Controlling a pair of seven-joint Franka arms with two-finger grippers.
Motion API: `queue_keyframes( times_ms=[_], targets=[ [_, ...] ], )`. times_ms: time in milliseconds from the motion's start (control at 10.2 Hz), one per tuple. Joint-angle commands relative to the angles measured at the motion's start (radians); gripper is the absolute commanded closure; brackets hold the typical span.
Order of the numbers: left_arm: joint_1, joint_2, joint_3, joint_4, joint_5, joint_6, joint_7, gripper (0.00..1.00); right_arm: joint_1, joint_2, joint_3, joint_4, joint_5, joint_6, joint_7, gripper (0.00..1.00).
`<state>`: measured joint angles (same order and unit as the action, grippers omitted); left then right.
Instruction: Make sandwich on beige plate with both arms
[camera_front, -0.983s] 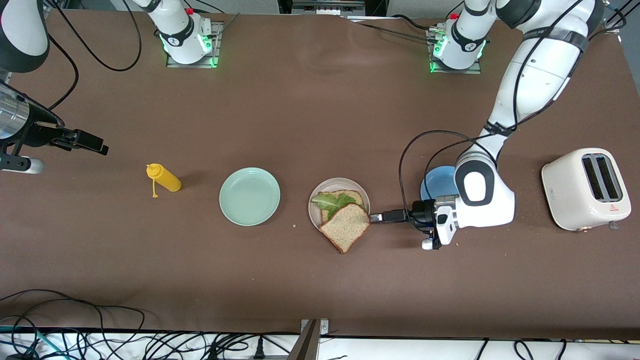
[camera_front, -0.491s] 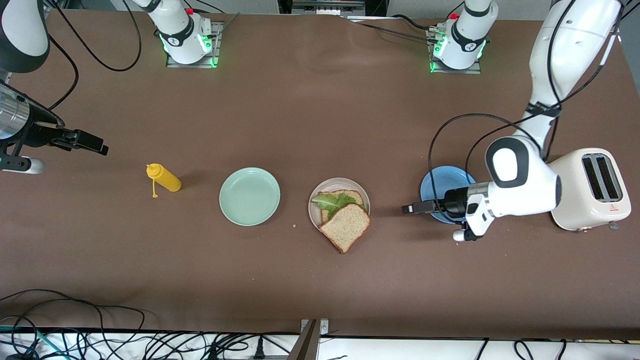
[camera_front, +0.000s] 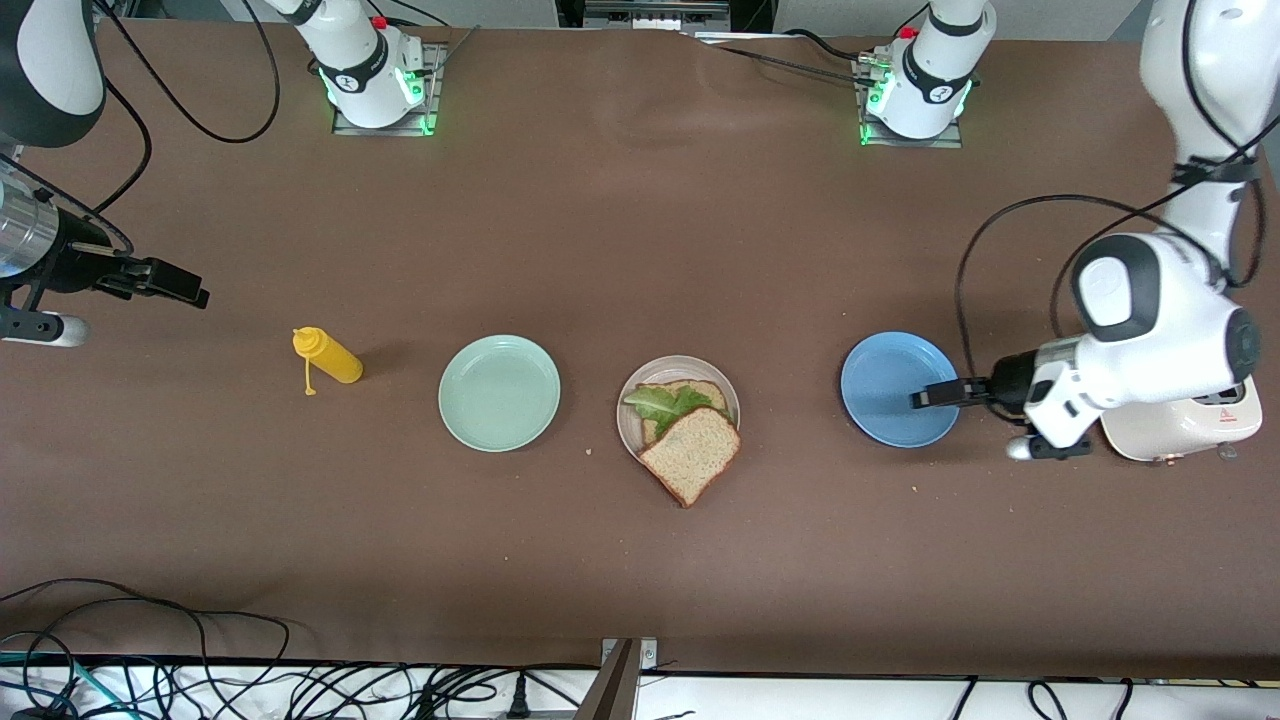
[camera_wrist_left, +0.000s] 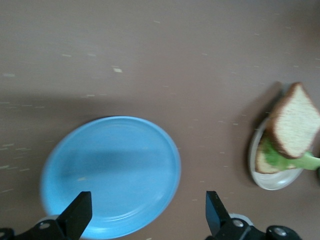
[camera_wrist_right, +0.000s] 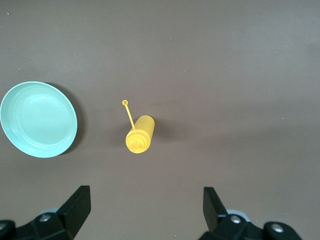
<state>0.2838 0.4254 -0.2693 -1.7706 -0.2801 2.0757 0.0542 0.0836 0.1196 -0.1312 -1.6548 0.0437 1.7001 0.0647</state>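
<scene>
Both grippers hang empty with fingers spread: the left gripper (camera_front: 925, 399) over the blue plate (camera_front: 885, 400), the right gripper (camera_front: 190, 290) waiting at its arm's end of the table; the sandwich (camera_front: 685, 430) sits assembled on the beige plate (camera_front: 630, 425), lettuce (camera_front: 665, 403) between slices, top slice (camera_front: 692, 454) overhanging the rim nearer the front camera; judging by this, only squaring it up could remain.

Illumination even and diffuse from overhead; exposure adequate in all views.
Front view sharp; soft shadows lie beside the yellow bottle (camera_front: 329, 358) and mint-green plate (camera_front: 499, 392). Left wrist view shows motion blur: blue plate (camera_wrist_left: 111, 175) and sandwich (camera_wrist_left: 288, 131) are smeared. Right wrist view sharp. No glare.
</scene>
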Motion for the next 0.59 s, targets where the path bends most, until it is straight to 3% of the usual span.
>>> queue_keyframes(
  times_ms=[0,197,491],
  targets=[
    [0.017,-0.088,0.022,-0.05,0.204,-0.029,-0.065,0.0,0.002,0.002,0.001,0.021,-0.013,-0.025,-0.006,0.0],
    [0.018,-0.146,0.042,-0.049,0.315,-0.048,-0.134,0.0,0.001,0.003,-0.002,0.021,-0.011,-0.025,-0.011,0.0],
    [0.018,-0.212,0.055,-0.043,0.349,-0.12,-0.137,0.0,0.002,0.002,0.001,0.021,-0.008,-0.025,0.003,0.0]
  ],
)
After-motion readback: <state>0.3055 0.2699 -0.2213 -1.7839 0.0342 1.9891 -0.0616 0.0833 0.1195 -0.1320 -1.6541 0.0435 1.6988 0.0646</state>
